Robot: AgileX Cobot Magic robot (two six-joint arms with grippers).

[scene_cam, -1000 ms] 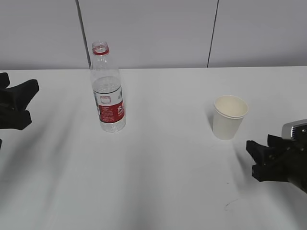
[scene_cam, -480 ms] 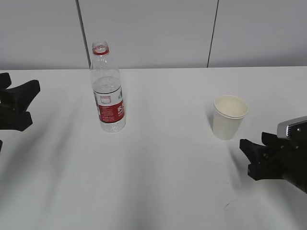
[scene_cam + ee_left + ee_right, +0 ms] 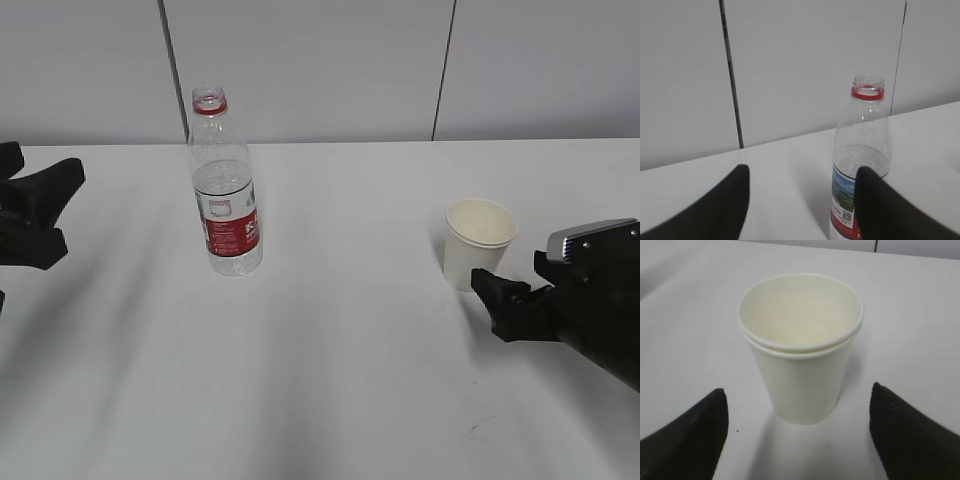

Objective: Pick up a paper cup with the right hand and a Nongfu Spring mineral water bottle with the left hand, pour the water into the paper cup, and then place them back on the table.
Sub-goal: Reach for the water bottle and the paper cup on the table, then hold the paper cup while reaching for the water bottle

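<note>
The Nongfu Spring mineral water bottle (image 3: 226,200) stands upright and uncapped on the table (image 3: 340,360), left of centre, with clear water up to its shoulder. The paper cup (image 3: 478,245) stands upright and empty at the right. My left gripper (image 3: 62,212) is open and empty at the far left, well short of the bottle. In the left wrist view the bottle (image 3: 862,130) stands ahead, by the right finger of the gripper (image 3: 802,171). My right gripper (image 3: 510,275) is open, just right of the cup. In the right wrist view the cup (image 3: 800,340) is centred just beyond the open gripper (image 3: 797,390), untouched.
A grey panelled wall (image 3: 320,70) with dark vertical seams runs behind the table's back edge. A small dark mark (image 3: 478,428) lies on the tabletop near the front right.
My right gripper has moved forward and left, up to the paper cup. The left gripper, bottle and cup have stayed in place.
</note>
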